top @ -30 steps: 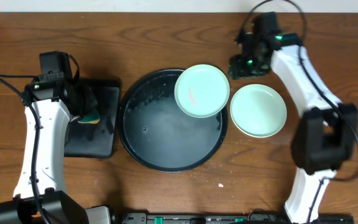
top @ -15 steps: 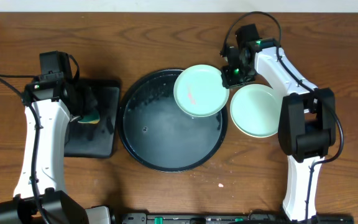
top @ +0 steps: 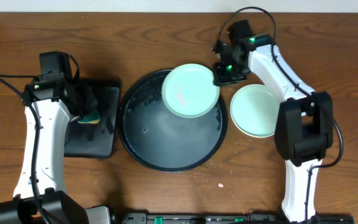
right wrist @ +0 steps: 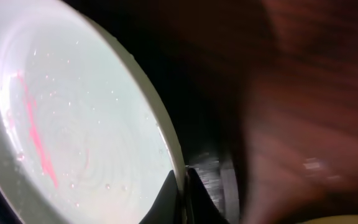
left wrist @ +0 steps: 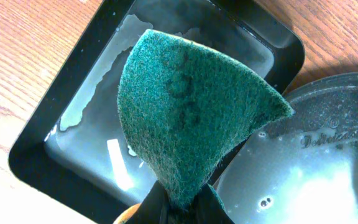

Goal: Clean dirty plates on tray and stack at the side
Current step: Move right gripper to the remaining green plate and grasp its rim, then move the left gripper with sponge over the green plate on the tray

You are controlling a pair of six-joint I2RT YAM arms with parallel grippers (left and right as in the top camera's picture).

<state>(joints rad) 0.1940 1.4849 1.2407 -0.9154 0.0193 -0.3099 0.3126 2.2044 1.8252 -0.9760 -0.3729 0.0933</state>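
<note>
A pale mint-green plate [top: 190, 91] with a red smear sits tilted over the upper right part of the round black tray [top: 160, 146]. My right gripper [top: 219, 74] is shut on that plate's right rim. In the right wrist view the rim of the plate [right wrist: 73, 124] is pinched between the jaws of the right gripper [right wrist: 183, 186]. A second mint-green plate [top: 258, 111] lies on the table right of the tray. My left gripper [left wrist: 179, 208] is shut on a green scouring sponge [left wrist: 191, 112] and hangs over the rectangular tray [top: 98, 140].
The rectangular black tray [left wrist: 30, 165] holds a shallow film of water, and its right side lies against the round tray [left wrist: 316, 162]. The round tray's floor is wet. Bare wooden table surrounds both trays.
My right gripper moved left to the smeared plate, shut on its right rim, and drew the plate leftward over the round tray. The left arm has not moved.
</note>
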